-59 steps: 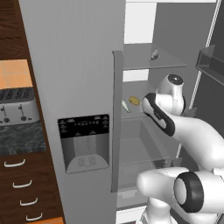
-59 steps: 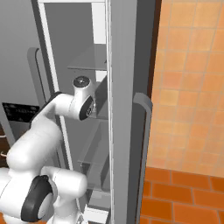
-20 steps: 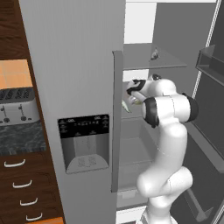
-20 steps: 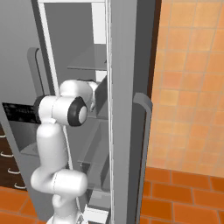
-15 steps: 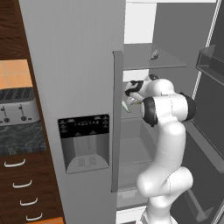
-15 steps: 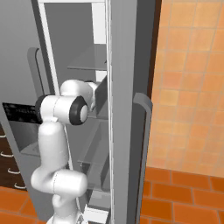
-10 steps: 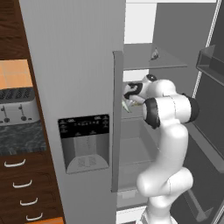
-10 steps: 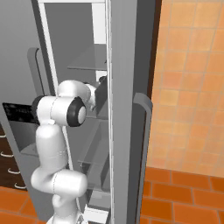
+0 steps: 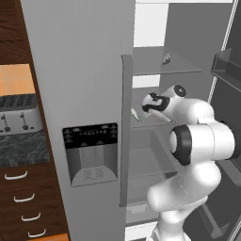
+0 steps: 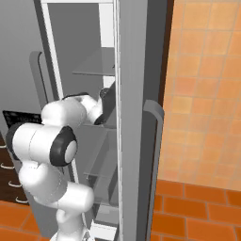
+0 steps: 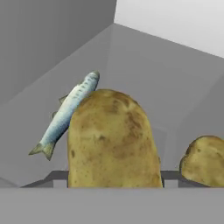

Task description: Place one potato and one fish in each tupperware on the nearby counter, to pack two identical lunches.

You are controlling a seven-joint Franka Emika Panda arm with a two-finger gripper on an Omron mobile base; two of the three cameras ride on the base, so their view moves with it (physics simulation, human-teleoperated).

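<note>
Since a second ago the jaws have narrowed onto the potato (image 11: 113, 140) on the fridge shelf (image 9: 155, 123) — the gripper (image 9: 147, 104) now clamps it. A fish (image 11: 65, 114) lies just behind, a second potato (image 11: 204, 161) beside — both free.

The arm (image 9: 197, 141) is built of glossy white rounded segments. Its joints are capped with dark grey rings. A black hand section is seen at its end.
</note>
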